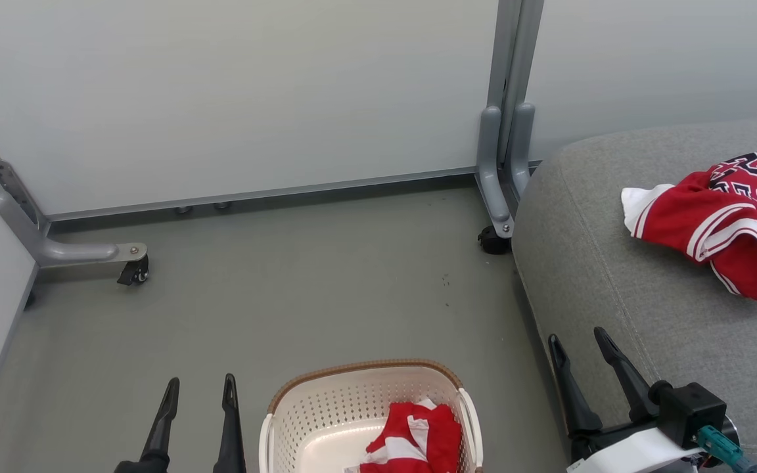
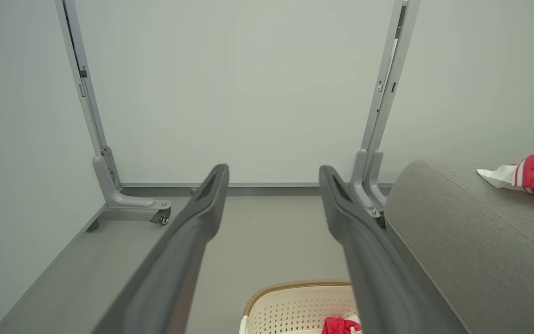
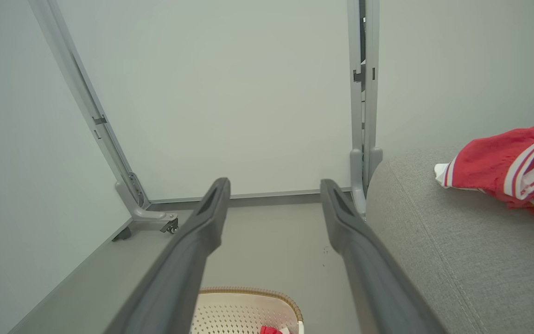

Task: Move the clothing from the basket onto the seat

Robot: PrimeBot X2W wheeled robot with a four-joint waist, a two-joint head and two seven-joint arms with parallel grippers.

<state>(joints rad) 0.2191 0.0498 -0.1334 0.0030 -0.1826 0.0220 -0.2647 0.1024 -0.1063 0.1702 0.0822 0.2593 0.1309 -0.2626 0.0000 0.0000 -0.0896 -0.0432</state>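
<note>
Clothing piece [image 1: 727,223] on seat [image 1: 615,295], second piece [image 1: 418,437] in basket [image 1: 326,420]; left hand [image 1: 201,381], right hand [image 1: 575,335] wide, empty.

red garment [image 1: 727,223] crumpled on grey seat [image 1: 615,295] | second garment [image 1: 418,440] in basket [image 1: 365,365]

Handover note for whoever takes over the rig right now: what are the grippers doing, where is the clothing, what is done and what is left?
Left gripper: open, empty, over the floor left of the basket.
Right gripper: open, empty, by the near edge of the seat, right of the basket.
Done: one red garment lies crumpled on the seat.
Left: a second red garment lies in the basket. It needs picking up and setting on the seat.
</note>
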